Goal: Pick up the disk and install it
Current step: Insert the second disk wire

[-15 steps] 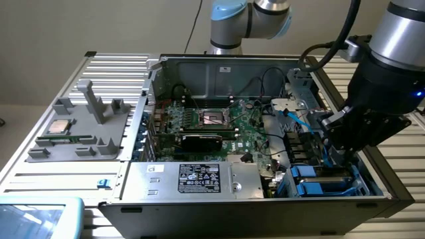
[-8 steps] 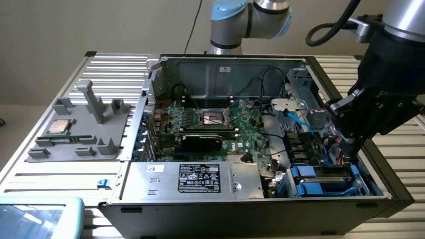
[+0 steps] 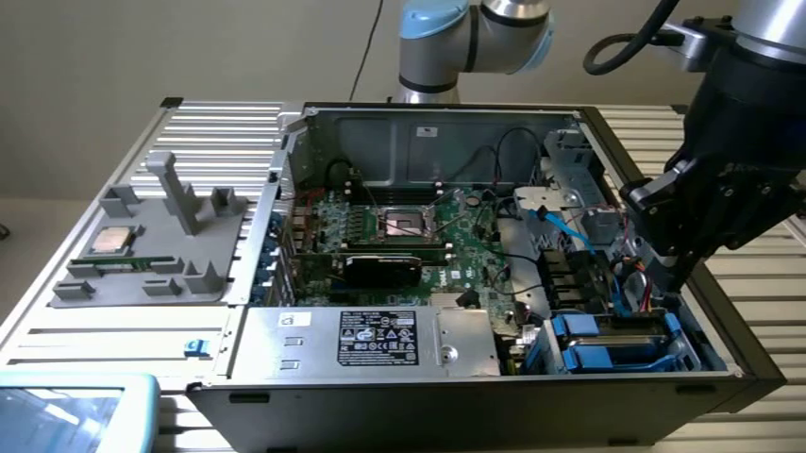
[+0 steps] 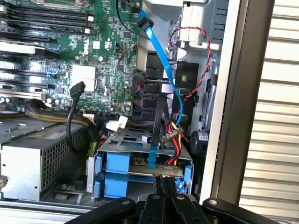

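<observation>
Two blue-bracketed drives sit stacked in the drive cage (image 4: 140,142) at the case's front corner, on the exterior view's right (image 3: 614,342). The disk (image 4: 145,170) shows as a thin grey edge between blue bracket ends (image 4: 117,163); I cannot tell for sure which of the two units it is. My gripper (image 4: 166,187) is shut, its dark fingertips (image 4: 171,185) pressed together in the air above the cage, not touching the drive. Nothing is held between them. In the exterior view the gripper (image 3: 681,276) points down just inside the case's side wall, above the cage.
Red, yellow and black power wires (image 4: 172,135) and a blue data cable (image 4: 161,70) hang over the cage. The motherboard (image 3: 416,231) and power supply (image 3: 365,342) fill the case. A grey fixture (image 3: 151,250) with a square chip (image 3: 113,240) stands on the exterior view's left.
</observation>
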### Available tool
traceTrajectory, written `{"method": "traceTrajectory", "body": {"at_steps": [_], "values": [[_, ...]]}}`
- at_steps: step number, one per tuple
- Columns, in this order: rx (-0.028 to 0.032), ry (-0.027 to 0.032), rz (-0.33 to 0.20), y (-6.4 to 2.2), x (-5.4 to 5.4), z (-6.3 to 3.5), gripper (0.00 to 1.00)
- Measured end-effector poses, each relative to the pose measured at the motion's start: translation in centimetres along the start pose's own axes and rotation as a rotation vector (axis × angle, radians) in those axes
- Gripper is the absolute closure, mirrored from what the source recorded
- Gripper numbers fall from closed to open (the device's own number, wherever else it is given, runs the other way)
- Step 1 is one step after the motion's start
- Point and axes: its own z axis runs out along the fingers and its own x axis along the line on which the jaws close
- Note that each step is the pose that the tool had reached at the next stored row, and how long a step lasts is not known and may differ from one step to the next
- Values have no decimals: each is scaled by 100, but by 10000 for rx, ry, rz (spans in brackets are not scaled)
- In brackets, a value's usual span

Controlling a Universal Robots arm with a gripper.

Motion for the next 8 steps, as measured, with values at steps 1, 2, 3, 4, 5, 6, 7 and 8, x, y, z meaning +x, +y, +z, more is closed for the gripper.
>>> {"method": "traceTrajectory", "body": {"at_steps": [1,2,3,4,5,6,7,8], "values": [[0,0,0,0,0,0,89],[0,0,0,0,0,0,89],[0,0,0,0,0,0,89],[0,0,0,0,0,0,89],[0,0,0,0,0,0,89],[-1,0,0,0,0,0,89],[0,0,0,0,0,0,89],[0,0,0,0,0,0,89]]}}
